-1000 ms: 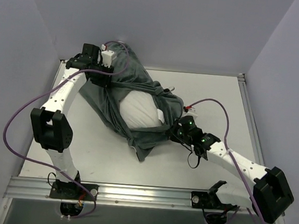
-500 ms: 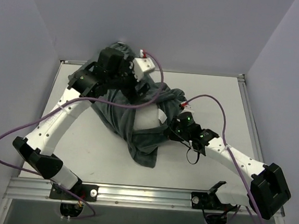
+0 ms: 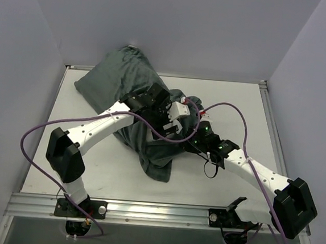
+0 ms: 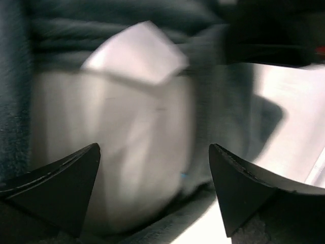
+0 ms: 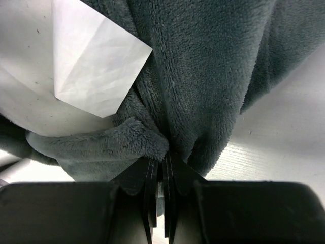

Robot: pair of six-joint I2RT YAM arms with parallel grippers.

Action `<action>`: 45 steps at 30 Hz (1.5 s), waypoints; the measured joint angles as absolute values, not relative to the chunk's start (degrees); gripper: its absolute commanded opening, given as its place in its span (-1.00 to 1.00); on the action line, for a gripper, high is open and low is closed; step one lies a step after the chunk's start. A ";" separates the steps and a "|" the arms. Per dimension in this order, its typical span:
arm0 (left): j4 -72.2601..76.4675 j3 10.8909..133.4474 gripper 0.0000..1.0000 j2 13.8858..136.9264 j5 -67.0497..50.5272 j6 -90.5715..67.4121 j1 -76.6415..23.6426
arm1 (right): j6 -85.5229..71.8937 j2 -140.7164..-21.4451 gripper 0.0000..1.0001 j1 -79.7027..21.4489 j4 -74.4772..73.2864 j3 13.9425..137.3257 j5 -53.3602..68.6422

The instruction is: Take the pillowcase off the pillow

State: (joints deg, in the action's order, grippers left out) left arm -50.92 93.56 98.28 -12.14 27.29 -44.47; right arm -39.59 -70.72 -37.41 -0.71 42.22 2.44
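Note:
The dark grey fleece pillowcase (image 3: 112, 80) lies from the back left to the table's middle. The white pillow (image 4: 122, 147) bulges out of its open end, with a white tag (image 5: 94, 68) on it. In the top view the left arm covers the pillow. My left gripper (image 3: 177, 123) hovers over the exposed pillow. It is open and empty, with one finger (image 4: 66, 183) on each side of the pillow's end. My right gripper (image 5: 161, 163) is shut on a fold of the pillowcase (image 5: 203, 76) at the opening's rim, and it shows in the top view (image 3: 191, 143) right of the bundle.
Grey walls close in the table (image 3: 233, 105) at the back and on both sides. A metal rail (image 3: 155, 212) with the arm bases runs along the near edge. Purple cables loop beside both arms.
My left gripper has swung from the back left corner to the middle, over the exposed pillow. The pillowcase's far end now lies uncovered at the back left. The right gripper has kept its hold.

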 measured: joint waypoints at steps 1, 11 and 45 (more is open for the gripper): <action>-49.50 93.30 0.91 98.94 -10.04 27.03 -43.99 | -39.66 -70.67 -1.00 -37.39 -0.73 42.22 2.46; -39.59 93.21 0.88 106.61 2.92 26.17 -42.76 | -40.66 -69.38 -1.00 -36.27 -1.32 42.15 2.70; -52.25 105.32 -0.96 91.46 -43.70 2.68 -8.69 | -38.11 -73.91 -0.97 -16.16 10.94 40.86 18.22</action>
